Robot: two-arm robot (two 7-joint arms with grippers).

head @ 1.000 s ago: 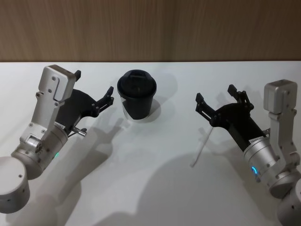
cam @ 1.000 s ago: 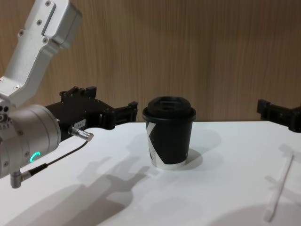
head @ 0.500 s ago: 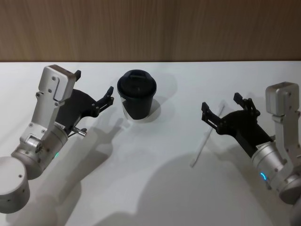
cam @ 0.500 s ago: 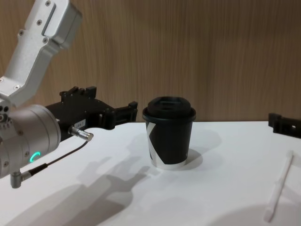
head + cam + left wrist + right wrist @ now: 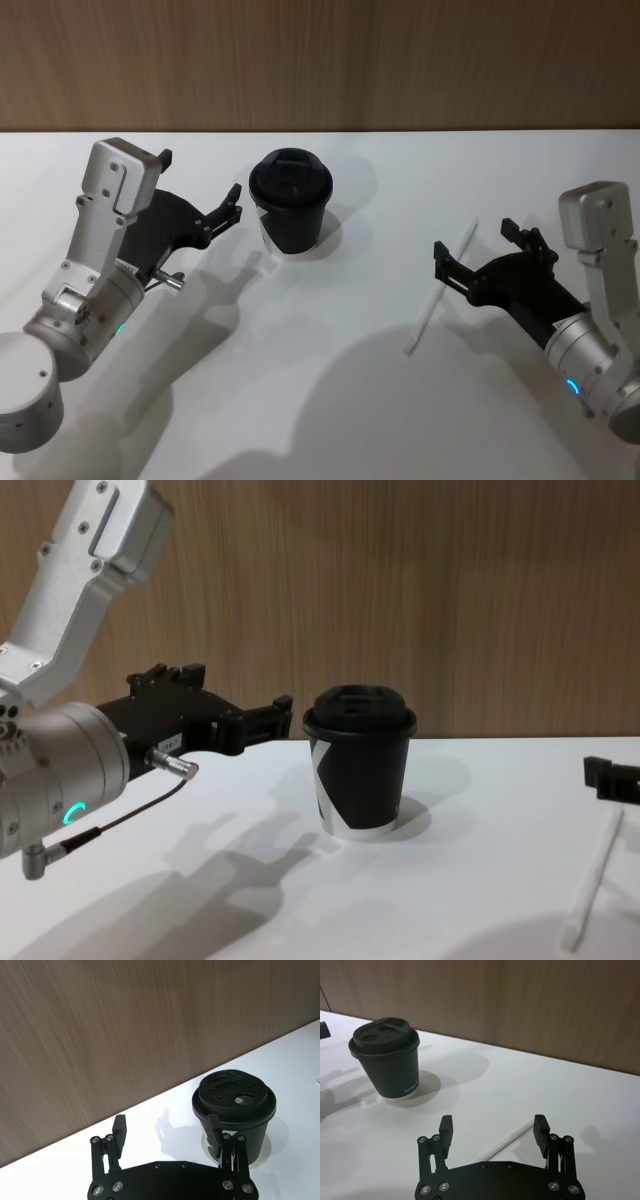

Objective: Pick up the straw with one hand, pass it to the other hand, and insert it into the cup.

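The long, thin white straw [image 5: 438,290] lies flat on the white table top [image 5: 330,400], well to the right of the small black paper cup with a black plastic lid [image 5: 291,203], its far end angled away from the robot and slightly to the right. The right gripper [image 5: 475,240], a black claw on a silver wrist with a blue-lit ring, reaches in from the robot's right side and hangs low over the straw's far part. Its two short fingers are spread wide with the straw running between them and touching neither; nothing is held. In the right wrist view the straw passes nearer one finger than the other. The cup stands upright near the back of the table, in front of the brown wood-grain wall [image 5: 400,60], with its lid on. The left gripper [image 5: 201,178], a black claw on a silver arm with a green-lit ring, hovers just left of the cup, pointing towards it. Its fingers are also spread wide and hold nothing.
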